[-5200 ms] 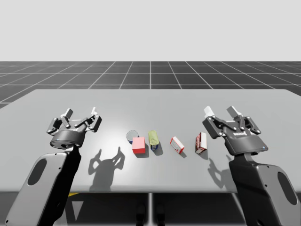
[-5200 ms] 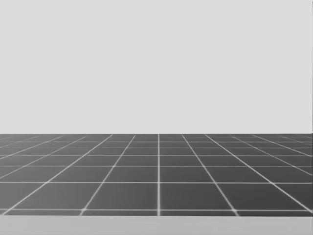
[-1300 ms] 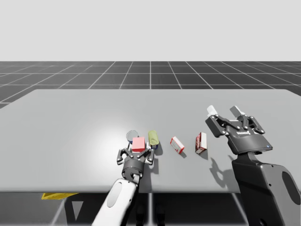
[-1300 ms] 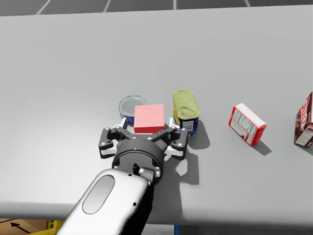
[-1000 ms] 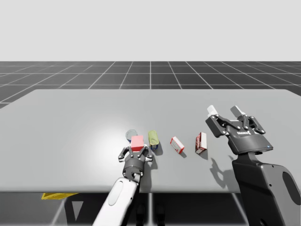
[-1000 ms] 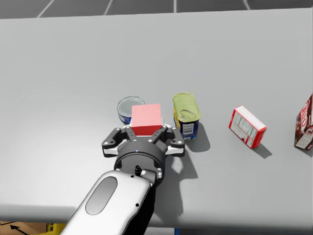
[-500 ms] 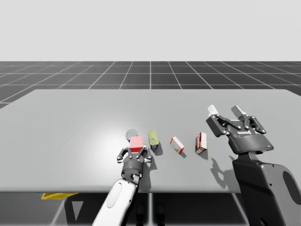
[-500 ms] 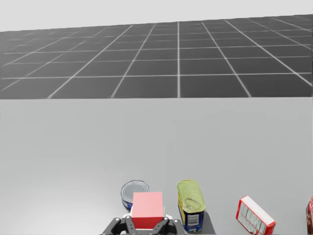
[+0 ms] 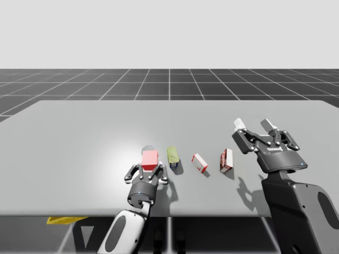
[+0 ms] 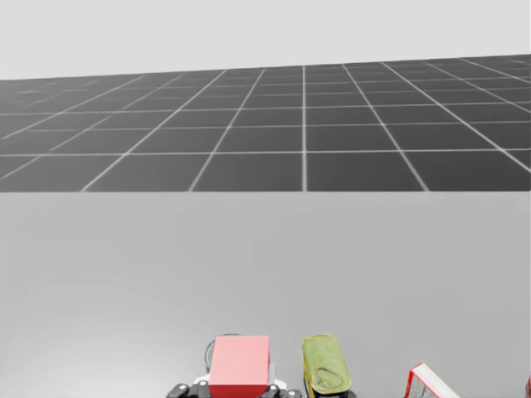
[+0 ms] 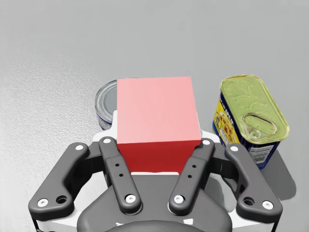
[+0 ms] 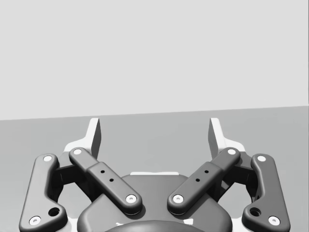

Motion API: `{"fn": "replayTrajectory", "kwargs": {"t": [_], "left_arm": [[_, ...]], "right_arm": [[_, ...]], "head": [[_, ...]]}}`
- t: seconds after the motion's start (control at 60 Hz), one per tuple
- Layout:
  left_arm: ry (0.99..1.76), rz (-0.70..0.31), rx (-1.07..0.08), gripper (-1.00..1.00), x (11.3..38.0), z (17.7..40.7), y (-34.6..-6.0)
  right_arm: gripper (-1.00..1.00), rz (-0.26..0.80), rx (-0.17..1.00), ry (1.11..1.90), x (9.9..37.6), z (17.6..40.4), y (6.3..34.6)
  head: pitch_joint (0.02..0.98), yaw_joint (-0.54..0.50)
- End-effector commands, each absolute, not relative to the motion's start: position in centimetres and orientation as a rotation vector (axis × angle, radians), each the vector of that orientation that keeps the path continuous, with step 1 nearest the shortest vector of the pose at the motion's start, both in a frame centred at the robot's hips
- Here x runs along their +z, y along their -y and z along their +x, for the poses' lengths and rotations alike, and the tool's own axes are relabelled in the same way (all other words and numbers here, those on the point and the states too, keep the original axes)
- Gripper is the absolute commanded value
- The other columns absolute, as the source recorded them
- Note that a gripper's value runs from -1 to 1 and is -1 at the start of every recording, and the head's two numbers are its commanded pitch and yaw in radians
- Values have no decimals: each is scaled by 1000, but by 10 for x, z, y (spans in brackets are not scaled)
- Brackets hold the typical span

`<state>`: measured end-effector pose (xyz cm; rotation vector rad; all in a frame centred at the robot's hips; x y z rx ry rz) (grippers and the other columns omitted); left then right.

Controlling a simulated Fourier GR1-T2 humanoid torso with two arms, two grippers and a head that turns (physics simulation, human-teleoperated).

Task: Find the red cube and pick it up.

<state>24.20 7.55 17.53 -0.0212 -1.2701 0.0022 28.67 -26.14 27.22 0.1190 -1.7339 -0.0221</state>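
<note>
My left gripper [image 11: 157,142] is clamped on the red cube [image 11: 155,108], so the lifting step seems in hand, and next it needs a straight rise off the counter [image 11: 48,48].

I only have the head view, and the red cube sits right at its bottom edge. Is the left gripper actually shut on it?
Observer: Yes. In the left wrist view the left gripper has one finger pressed against each side of the red cube.
Operator: And where is the right arm?
Observer: The high view has the right gripper open and holding nothing. It hovers over the right part of the table, near the dark red carton at the right end of the row.
</note>
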Motion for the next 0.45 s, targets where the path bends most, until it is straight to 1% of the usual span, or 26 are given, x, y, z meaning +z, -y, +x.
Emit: {"fn": "replayTrajectory", "kwargs": {"t": [0.017, 0.067, 0.133, 0.15, 0.233, 0.267, 0.317, 0.333, 0.417, 0.45], "left_arm": [[1364, -139, -108, 1000, 221, 242, -66], [1388, -140, -114, 1000, 233, 241, -68], [1408, -144, -118, 1000, 242, 240, -70], [1419, -148, -117, 1000, 249, 239, -71], [1443, -160, -116, 1000, 265, 235, -74], [1464, -163, -117, 1000, 277, 233, -76], [1480, -170, -122, 1000, 286, 231, -77], [1500, -171, -132, 1000, 297, 229, -78], [1549, -173, -160, 1000, 319, 225, -81], [1568, -168, -194, 1000, 329, 222, -82]], "right_arm": [[-1000, 114, -22, 1737, 272, 287, 263], [-1000, 113, -21, 1739, 272, 287, 263], [-1000, 114, -19, 1740, 272, 287, 263], [-1000, 117, -19, 1741, 272, 287, 263], [-1000, 121, -19, 1741, 272, 287, 262], [-1000, 128, -23, 1740, 272, 287, 262], [-1000, 132, -30, 1738, 273, 287, 263], [-1000, 144, -45, 1728, 273, 288, 264], [-1000, 132, -53, 1722, 273, 288, 266], [-1000, 122, -48, 1720, 273, 288, 267]], "head": [[465, 103], [462, 105], [462, 106], [462, 107], [459, 106], [458, 106], [457, 107], [457, 108], [455, 110], [453, 110]]}}
